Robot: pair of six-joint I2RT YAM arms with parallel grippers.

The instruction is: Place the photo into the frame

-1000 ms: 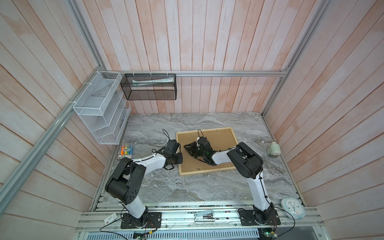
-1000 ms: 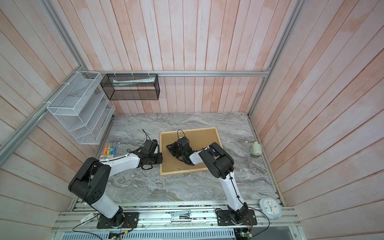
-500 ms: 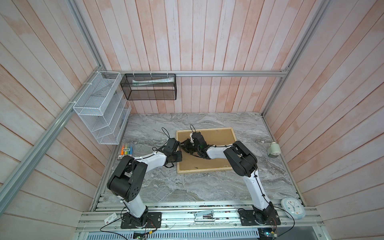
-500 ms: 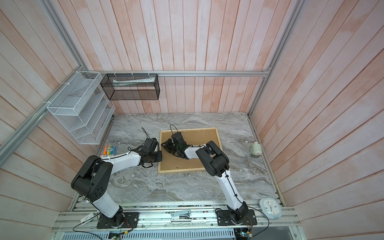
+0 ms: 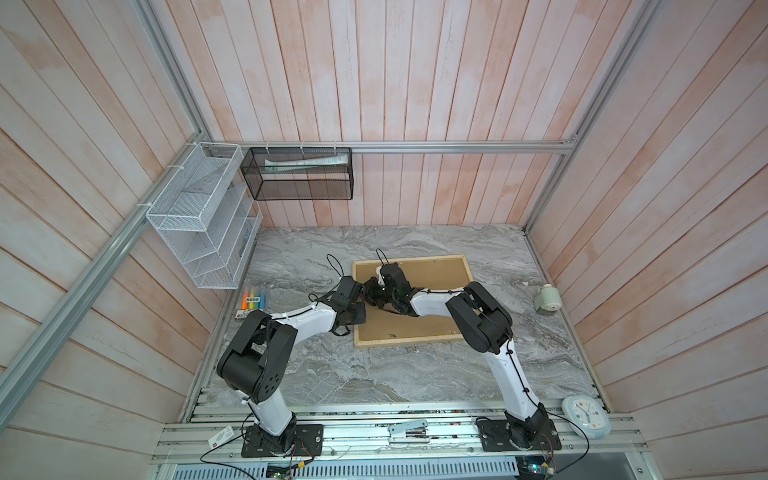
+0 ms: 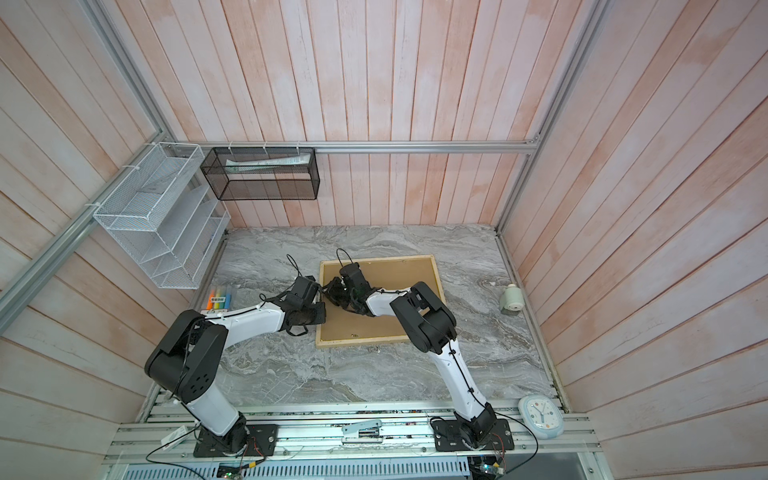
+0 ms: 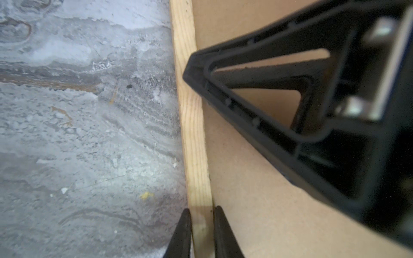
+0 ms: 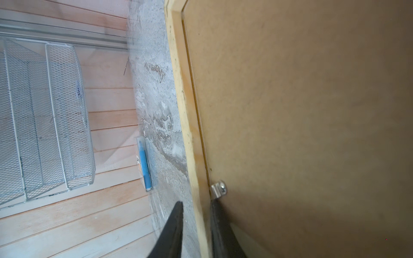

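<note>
Straddling the frame (image 7: 194, 134) rail: left gripper (image 7: 200, 213) clamped, right gripper (image 8: 196, 205) slightly open.

Two robot arms (image 5: 309, 322) (image 5: 478, 320), one wooden frame (image 5: 415, 338), two wire baskets (image 5: 199, 216) (image 5: 299, 178), one pack of markers (image 5: 254, 300), one clock (image 5: 585, 416), one stapler (image 5: 408, 428).

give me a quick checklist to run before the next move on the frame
1. Left claw shut on the frame rail: ok.
2. Right claw clamped on that rail: not ok, gap at its outer finger.
3. Photo in the frame: cannot tell, backing board covers the opening.
4. Metal clip clear of the right claw: not ok, inner finger sits right beside it.
5. Frame flat on the table: ok.
</note>
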